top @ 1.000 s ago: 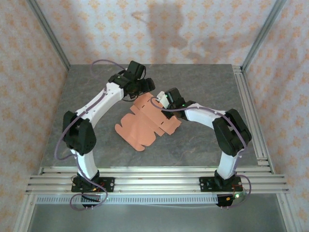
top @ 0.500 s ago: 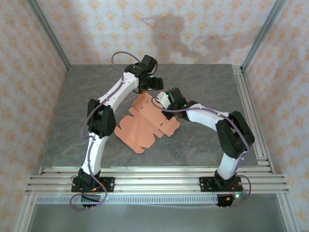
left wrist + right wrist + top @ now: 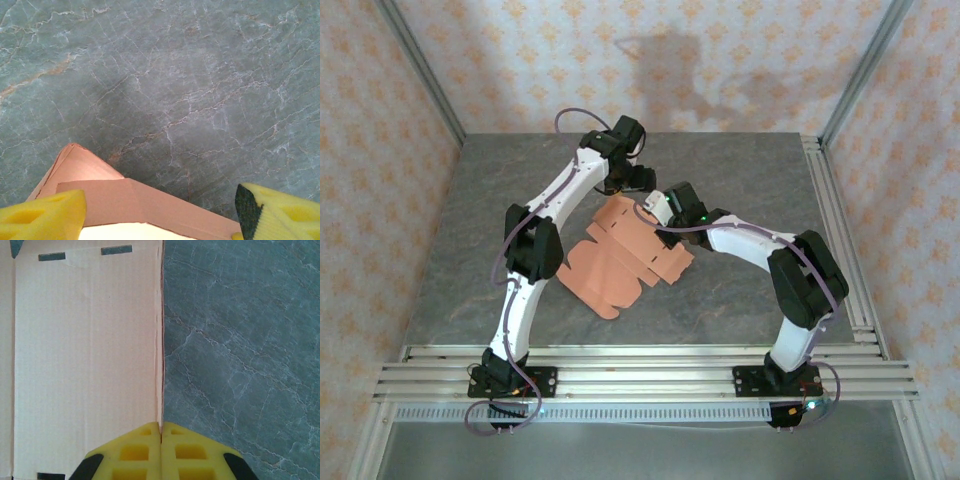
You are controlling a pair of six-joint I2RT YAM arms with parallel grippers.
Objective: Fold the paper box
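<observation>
**A:** What colours do you get on your screens?

**B:** My paper box (image 3: 620, 255) reads salmon-orange from above and paler, nearly cream, close up, with 3 dark grey slots. The table (image 3: 750, 190) is grey-green marble, with pale veins and some rusty streaks.

**A:** And the rig?

**B:** My left pads (image 3: 42, 215) and right pads (image 3: 190, 452) are yellow with black patches. The arms (image 3: 555, 195) are white and black, the cables (image 3: 578, 111) purple. The walls (image 3: 520, 60) are pale pink with orange flower motifs.

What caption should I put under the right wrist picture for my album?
Right fingers pinch shut on the edge of the salmon paper box, beside the grey marbled table.
</observation>
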